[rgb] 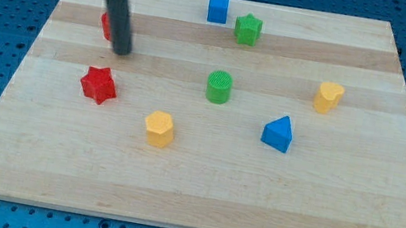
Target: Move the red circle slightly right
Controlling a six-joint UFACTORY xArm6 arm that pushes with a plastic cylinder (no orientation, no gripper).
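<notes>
The red circle (pixel 105 25) lies near the board's upper left, mostly hidden behind my dark rod; only its left edge shows. My tip (pixel 121 52) rests on the board just to the lower right of the red circle, touching or nearly touching it. A red star (pixel 98 84) lies below the tip, toward the view's bottom.
Other blocks on the wooden board (pixel 335 221): a blue cube (pixel 218 8) and a green star (pixel 247 29) at the top, a green cylinder (pixel 219 87) in the middle, a yellow block (pixel 159 129) below, a blue triangle (pixel 278 134) and a yellow block (pixel 327 97) at the right.
</notes>
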